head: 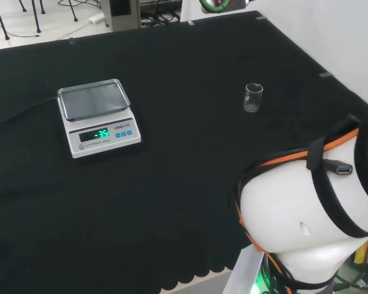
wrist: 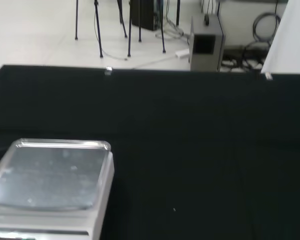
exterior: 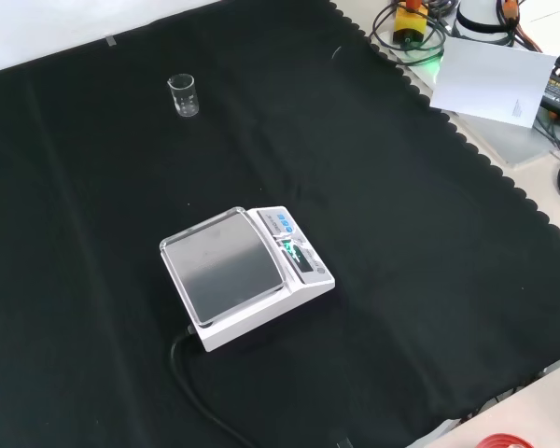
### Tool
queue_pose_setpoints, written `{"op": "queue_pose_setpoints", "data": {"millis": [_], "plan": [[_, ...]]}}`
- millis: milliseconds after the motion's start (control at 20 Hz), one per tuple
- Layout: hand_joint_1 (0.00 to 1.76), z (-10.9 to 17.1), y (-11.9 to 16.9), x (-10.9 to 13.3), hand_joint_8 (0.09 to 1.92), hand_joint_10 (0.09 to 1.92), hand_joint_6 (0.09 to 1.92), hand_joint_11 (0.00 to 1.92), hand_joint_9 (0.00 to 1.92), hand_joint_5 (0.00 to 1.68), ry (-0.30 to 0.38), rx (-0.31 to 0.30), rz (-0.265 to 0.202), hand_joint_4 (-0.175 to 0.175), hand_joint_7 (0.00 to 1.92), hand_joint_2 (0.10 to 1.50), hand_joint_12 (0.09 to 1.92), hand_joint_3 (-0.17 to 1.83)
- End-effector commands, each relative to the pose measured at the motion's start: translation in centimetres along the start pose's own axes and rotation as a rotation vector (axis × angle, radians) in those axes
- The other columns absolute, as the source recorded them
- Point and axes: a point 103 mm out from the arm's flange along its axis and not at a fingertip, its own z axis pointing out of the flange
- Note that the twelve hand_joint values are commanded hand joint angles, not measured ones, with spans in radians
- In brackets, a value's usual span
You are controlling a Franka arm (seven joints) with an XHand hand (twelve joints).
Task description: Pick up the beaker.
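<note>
Hand state I cannot tell. Small clear glass beaker [head: 253,97] stands upright, apparently empty, well apart from the electronic scale [head: 98,116], to its right in head view. I judge nothing started; next I need to reach toward the beaker.

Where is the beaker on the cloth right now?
The beaker stands upright on the bare black cloth, to the right of the scale in the head view; in the front view it is up-left of the scale, well apart from it.
</note>
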Motion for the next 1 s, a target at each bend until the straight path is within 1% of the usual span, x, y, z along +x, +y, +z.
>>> {"op": "queue_pose_setpoints", "data": {"millis": [50,300,500,800,1000], "plan": [[0.78,3.6,2.2,-5.7,0.89,0.94,0.67,0.00,0.34,0.30,0.025,0.031,0.017,-0.104,0.22,1.15,1.47,-0.17],[0.78,6.2,2.6,-8.6,0.89,0.95,0.71,0.02,0.35,0.32,-0.019,0.062,0.033,-0.108,0.23,1.16,1.48,-0.17],[0.78,8.2,3.4,-10.8,0.90,0.94,0.75,0.03,0.36,0.31,0.013,0.089,0.051,-0.110,0.24,1.16,1.48,-0.17],[0.79,11.4,4.4,-13.9,0.90,0.95,0.76,0.04,0.36,0.31,-0.002,0.146,0.083,-0.112,0.24,1.16,1.48,-0.17],[0.79,13.3,5.1,-15.6,0.90,0.95,0.77,0.05,0.37,0.32,-0.003,0.173,0.102,-0.113,0.24,1.16,1.48,-0.17]]}}
